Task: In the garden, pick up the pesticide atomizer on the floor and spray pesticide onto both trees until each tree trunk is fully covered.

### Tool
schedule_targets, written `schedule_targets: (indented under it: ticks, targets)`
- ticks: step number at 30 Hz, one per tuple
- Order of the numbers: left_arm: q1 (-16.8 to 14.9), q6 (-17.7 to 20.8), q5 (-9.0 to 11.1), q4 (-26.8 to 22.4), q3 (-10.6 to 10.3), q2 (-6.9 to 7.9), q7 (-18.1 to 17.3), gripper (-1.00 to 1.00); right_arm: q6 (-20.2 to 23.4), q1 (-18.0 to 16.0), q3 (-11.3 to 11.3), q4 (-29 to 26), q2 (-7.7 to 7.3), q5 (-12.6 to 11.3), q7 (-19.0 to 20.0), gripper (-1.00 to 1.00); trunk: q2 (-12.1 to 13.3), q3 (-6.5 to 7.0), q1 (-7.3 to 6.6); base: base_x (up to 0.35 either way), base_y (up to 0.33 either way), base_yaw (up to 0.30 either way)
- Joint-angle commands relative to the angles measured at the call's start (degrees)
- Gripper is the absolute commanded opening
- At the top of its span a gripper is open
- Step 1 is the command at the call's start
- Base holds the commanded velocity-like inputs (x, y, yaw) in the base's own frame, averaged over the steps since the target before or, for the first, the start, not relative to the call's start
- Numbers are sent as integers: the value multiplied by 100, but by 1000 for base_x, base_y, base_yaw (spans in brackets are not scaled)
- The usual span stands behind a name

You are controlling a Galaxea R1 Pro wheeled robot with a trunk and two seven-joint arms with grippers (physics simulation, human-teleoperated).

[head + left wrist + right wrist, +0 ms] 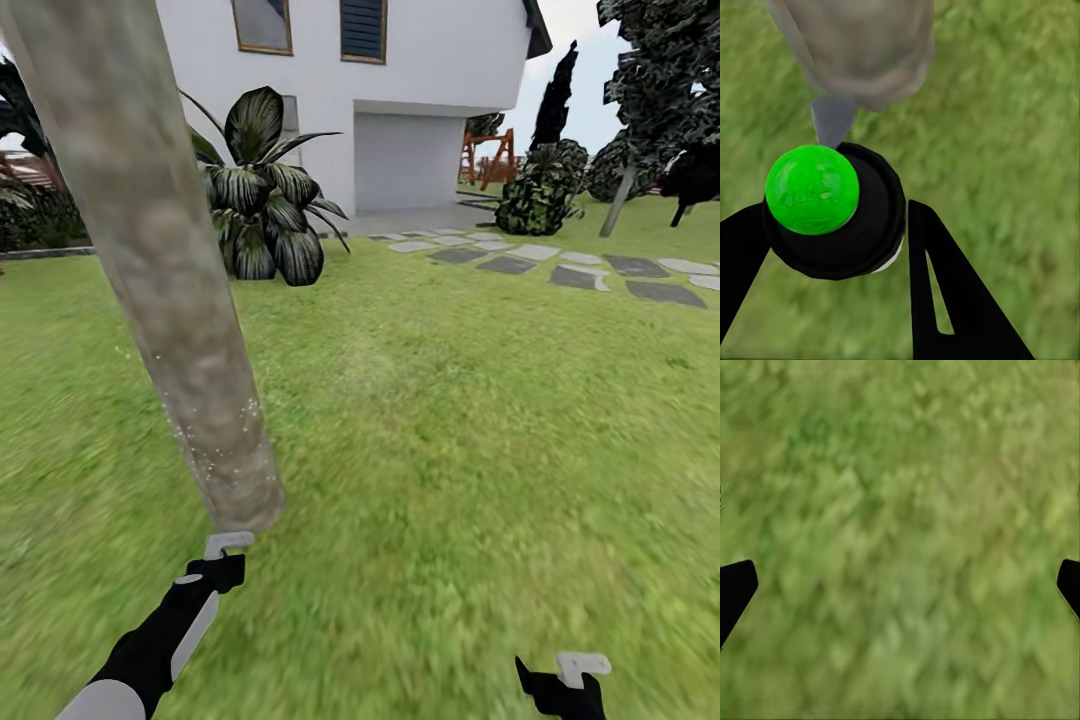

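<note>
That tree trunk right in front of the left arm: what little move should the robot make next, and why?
Probably tilt the atomizer, held in the left gripper, slightly upward. White specks of pesticide dot just the lowest stretch of the tree trunk, near the grass; the bark above looks bare, so the spray likely needs to climb.

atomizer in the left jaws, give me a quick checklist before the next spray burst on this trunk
1. Atomizer held between the left gripper jaws: ok, a finger sits on each side of its black body.
2. Nozzle aimed at the tree trunk: ok, the grey tip points at the trunk's base in the left wrist view.
3. Pesticide on the bark: white specks show low down only; full cover not ok.
4. Upper trunk coverage: cannot tell, no specks visible there.
5. Right gripper clear: ok, jaws wide apart over grass.
</note>
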Motion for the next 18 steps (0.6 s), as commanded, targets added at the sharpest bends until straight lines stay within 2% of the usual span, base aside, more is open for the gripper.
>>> schedule_targets:
  ticks: [1,7,18]
  targets:
    - [0,0,-2,0,1,0,-1,-100,0,0,0,0,0,2,-4,100,0,0,0,173,-235,276]
    - [0,0,-3,0,-3,0,-1,-100,0,0,0,0,0,2,-6,100,0,0,0,175,-232,269]
    - [0,0,-8,1,-3,-6,-1,-100,0,0,0,0,0,-1,0,100,0,0,0,151,-237,34]
